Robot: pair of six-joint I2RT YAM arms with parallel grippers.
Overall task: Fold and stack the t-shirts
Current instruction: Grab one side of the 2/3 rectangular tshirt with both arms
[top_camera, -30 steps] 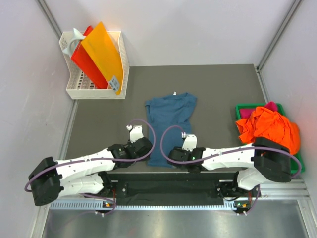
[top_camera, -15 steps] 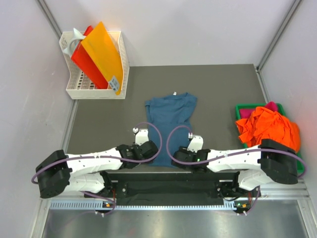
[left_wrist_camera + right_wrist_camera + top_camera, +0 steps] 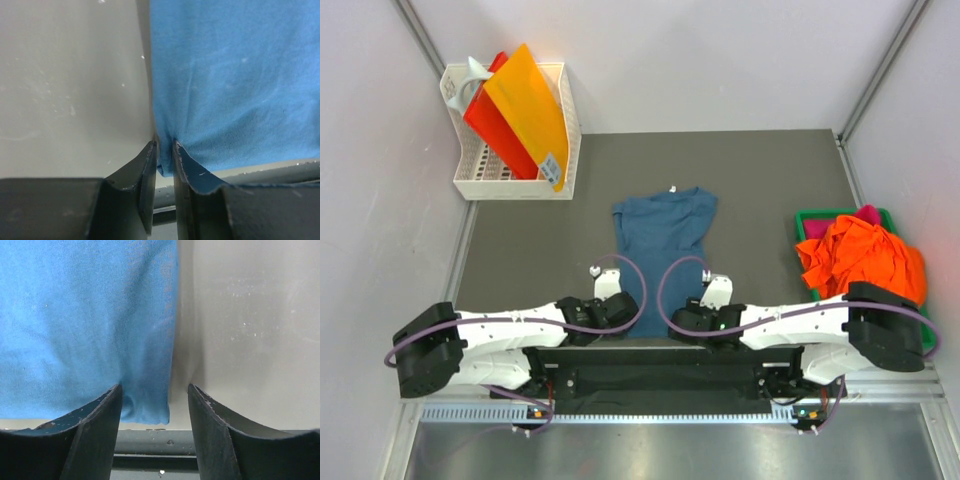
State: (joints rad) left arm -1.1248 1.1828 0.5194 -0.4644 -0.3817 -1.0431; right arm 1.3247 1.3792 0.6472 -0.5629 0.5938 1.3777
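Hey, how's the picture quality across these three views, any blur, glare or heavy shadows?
Top external: even light, sharp, no glare on the blue t-shirt. Left wrist: the table looks washed-out pale, the left gripper's fingers dark, nearly featureless. Right wrist: a soft shadow falls on the table beside the shirt's edge; the right gripper's fingers look slightly soft.

The t-shirt [image 3: 663, 235] is plain teal-blue — a brighter blue in the wrist views. At the right edge, an orange t-shirt [image 3: 865, 262] and a magenta t-shirt [image 3: 868, 213] fill a green tray [image 3: 807, 217]. The table [image 3: 770, 180] is dark grey-brown; the far-left basket [image 3: 510, 185] is white — holding an orange-yellow sheet [image 3: 528, 100] and a red sheet [image 3: 492, 125].
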